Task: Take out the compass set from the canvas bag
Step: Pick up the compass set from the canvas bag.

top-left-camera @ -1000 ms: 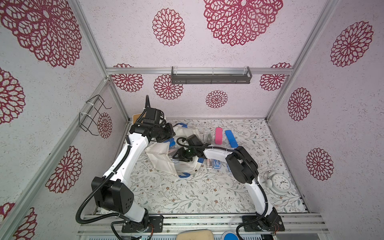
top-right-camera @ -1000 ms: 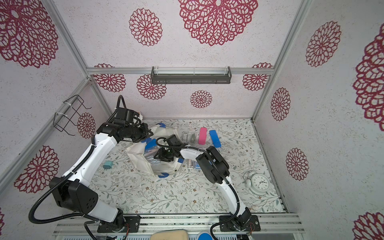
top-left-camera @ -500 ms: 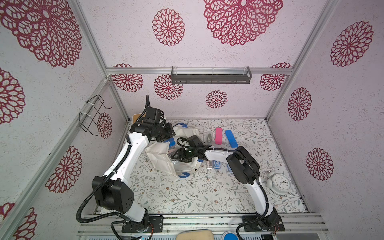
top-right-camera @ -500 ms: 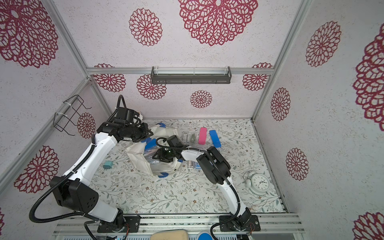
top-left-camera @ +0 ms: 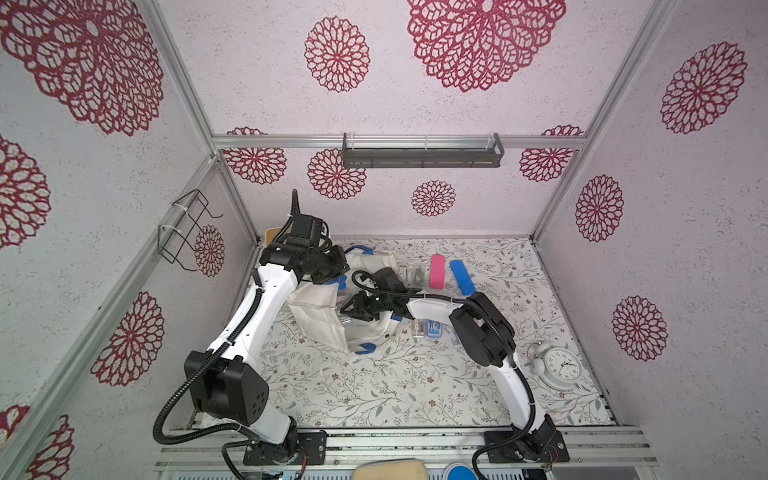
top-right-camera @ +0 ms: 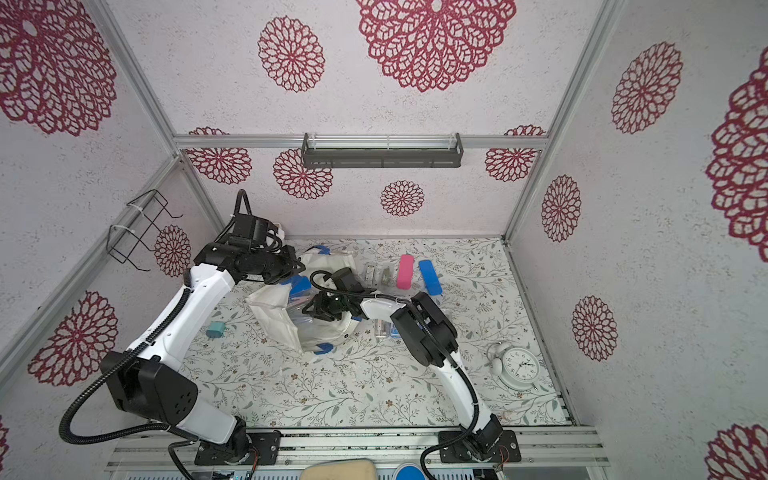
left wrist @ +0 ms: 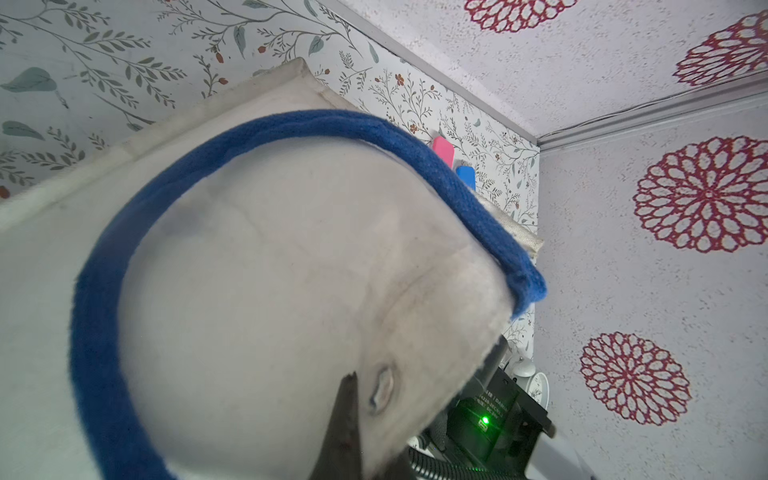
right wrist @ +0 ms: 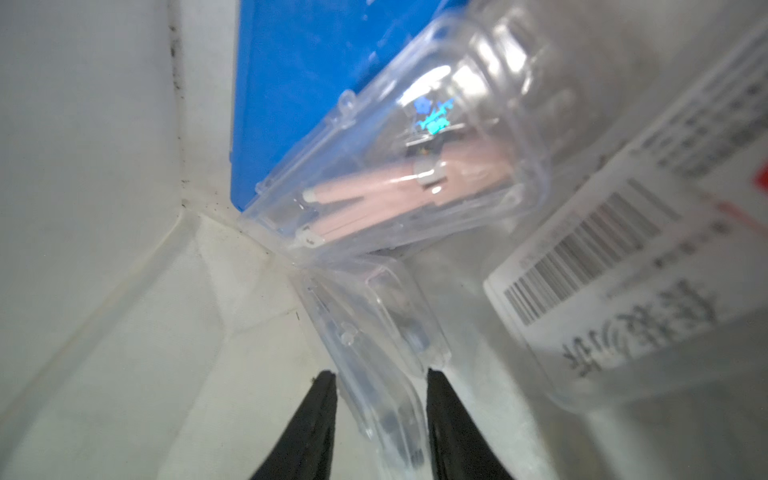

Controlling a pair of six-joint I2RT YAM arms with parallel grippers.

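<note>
The cream canvas bag [top-left-camera: 316,316] [top-right-camera: 274,316] lies on the floral table, its mouth facing right. My left gripper [top-left-camera: 332,270] [left wrist: 357,419] is shut on the bag's upper rim beside the blue handle [left wrist: 291,120] and holds the mouth up. My right gripper [top-left-camera: 347,311] [top-right-camera: 309,309] [right wrist: 382,382] is inside the bag. Its two black fingers are open either side of a compass set [right wrist: 374,332] in a clear plastic case. A second clear case with a pink compass [right wrist: 395,178] leans just beyond it, against a blue item [right wrist: 299,83].
A clear packet with a barcode label [right wrist: 602,257] lies in the bag beside the cases. On the table right of the bag are clear cases [top-left-camera: 415,274], a pink case [top-left-camera: 437,271], a blue case [top-left-camera: 462,276], another case [top-left-camera: 432,328] under my right forearm, and a white alarm clock [top-left-camera: 559,365]. A teal plug [top-right-camera: 215,330] lies left.
My right gripper has pushed further left into the bag, and its jaws stand open around the clear case. The left arm still holds the rim in place.
</note>
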